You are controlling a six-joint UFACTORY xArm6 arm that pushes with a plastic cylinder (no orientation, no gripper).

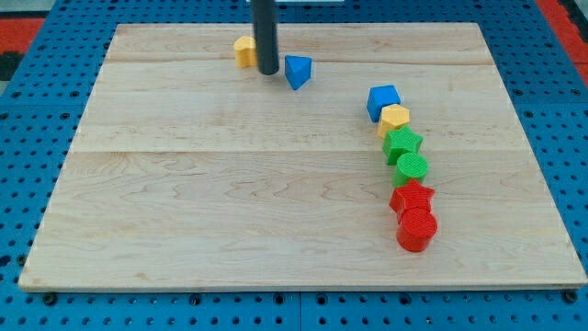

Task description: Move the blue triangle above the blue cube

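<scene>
The blue triangle [298, 71] lies near the view's top, left of centre-right. The blue cube [383, 100] sits lower and to the right of it, at the head of a column of blocks. My tip [267, 71] stands just left of the blue triangle, close to its left side, between it and a yellow block [244, 51].
Below the blue cube runs a touching column: a yellow block [394, 119], a green star [402, 144], a green cylinder [412, 168], a red star [412, 197] and a red cylinder [417, 228]. The wooden board [184, 202] lies on a blue pegboard.
</scene>
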